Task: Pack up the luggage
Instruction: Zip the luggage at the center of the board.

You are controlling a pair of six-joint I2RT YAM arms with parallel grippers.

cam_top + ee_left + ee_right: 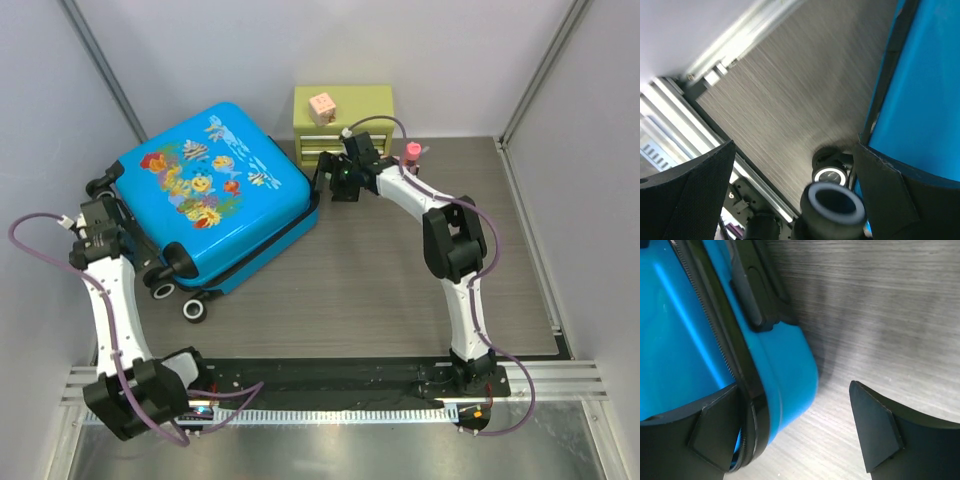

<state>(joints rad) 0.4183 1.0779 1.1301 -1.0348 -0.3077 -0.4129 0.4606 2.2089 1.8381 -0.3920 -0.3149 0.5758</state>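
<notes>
1. The luggage (215, 195), a bright blue hard-shell suitcase with a fish-and-coral print, lay flat on the tabletop (400, 270) at the back left. Its printed shell faced up and its 2 halves were together.
2. The left end effector (794, 150) was spread wide and held nothing. It was raised beside the suitcase's wheeled end, with a black wheel (830, 175) just below it, probably placed to steady or brace that end.
3. The right end effector (794, 387) was also spread and empty. 1 finger (715, 435) overlapped the suitcase's corner at the zipper seam (715, 325), and the other hung over bare tabletop. Whether the finger touched the shell could not be told.
4. That placement suggested the right arm was lining up on the seam or corner, likely to work the case open, since nothing could be packed while it was shut.
5. A green drawer chest (345, 118) stood just behind, with a small pink cube (322, 105) on top.
</notes>
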